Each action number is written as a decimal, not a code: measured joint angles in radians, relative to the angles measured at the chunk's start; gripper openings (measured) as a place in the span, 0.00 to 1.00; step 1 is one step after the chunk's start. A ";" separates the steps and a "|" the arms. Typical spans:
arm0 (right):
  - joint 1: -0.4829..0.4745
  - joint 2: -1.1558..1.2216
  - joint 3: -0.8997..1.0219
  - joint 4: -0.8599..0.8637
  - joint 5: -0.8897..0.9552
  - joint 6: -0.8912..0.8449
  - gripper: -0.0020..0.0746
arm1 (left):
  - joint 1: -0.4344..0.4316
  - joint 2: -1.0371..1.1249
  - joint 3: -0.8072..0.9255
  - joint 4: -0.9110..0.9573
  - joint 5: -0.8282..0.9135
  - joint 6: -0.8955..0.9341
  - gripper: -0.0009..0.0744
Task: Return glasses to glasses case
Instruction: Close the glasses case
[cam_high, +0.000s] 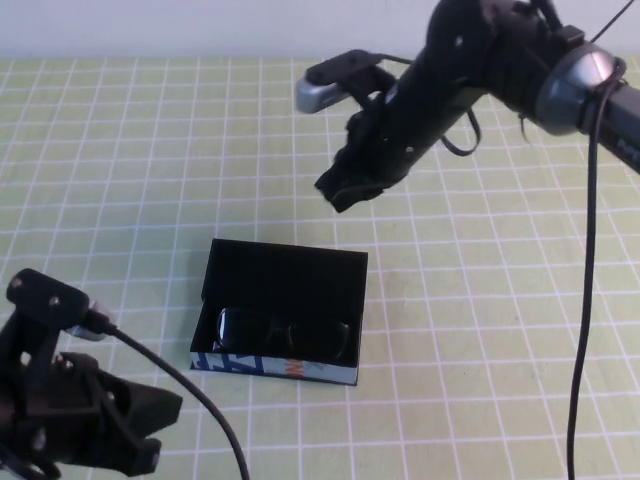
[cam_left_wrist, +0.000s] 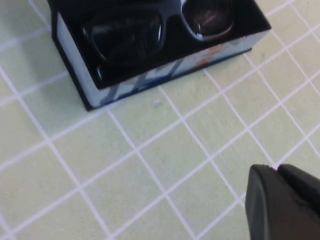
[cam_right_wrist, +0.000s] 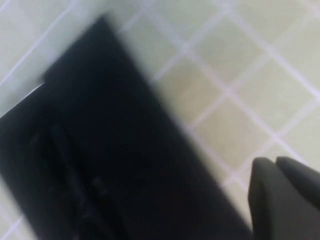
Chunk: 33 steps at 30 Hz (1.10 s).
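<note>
The glasses (cam_high: 283, 336) lie inside the open glasses case (cam_high: 284, 268); the right gripper (cam_high: 345, 188), jaws pressed together, hangs beyond it, the left gripper (cam_high: 130, 425) moving beside it, jaws touching.

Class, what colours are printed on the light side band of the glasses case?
Blue and orange on the glasses case's pale band, clearest in the left wrist view.

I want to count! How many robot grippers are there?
2. The left gripper hangs over the table's near left corner, near the black rectangular glasses case. The right gripper, shut, hangs above the table beyond the case.
</note>
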 joint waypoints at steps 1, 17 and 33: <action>-0.021 0.010 0.000 0.014 -0.003 0.017 0.01 | 0.000 0.008 0.020 -0.044 -0.017 0.026 0.01; -0.122 0.162 0.000 0.148 0.038 0.059 0.01 | 0.000 0.273 0.068 -0.492 -0.128 0.374 0.01; -0.122 0.174 0.000 0.382 0.085 -0.107 0.01 | 0.000 0.529 0.068 -0.768 -0.111 0.667 0.01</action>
